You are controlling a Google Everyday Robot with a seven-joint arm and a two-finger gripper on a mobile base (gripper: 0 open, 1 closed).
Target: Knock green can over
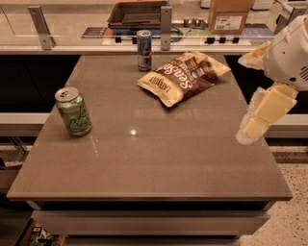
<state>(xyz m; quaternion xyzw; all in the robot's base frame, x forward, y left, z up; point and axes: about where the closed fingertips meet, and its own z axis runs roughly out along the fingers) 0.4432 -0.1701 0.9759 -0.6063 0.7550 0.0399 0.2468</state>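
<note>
The short pale-green soda can [73, 111] with darker green cursive lettering and a silver pull-tab top stood upright at the left of the frame, near the left edge of the grey-brown rectangular surface [159, 158], with bare top all around it. The robot's gripper [243, 98], white-bodied with pale yellow fingers [267, 110], hung at the right edge of the frame, just off the right side of the surface and well apart from the can. Its jaws stood apart, one finger above and one below, with nothing between them. A taller, slimmer blue-and-silver can [144, 50] stood upright at the far edge, in the upper middle of the frame. Just beside it to the right lay a crumpled yellow-and-brown snack bag [183, 77], flat on the surface. Beyond the far edge, on a pale counter, sat a dark shallow tray [137, 13] and a brown cardboard box [230, 15] in the upper right.
</note>
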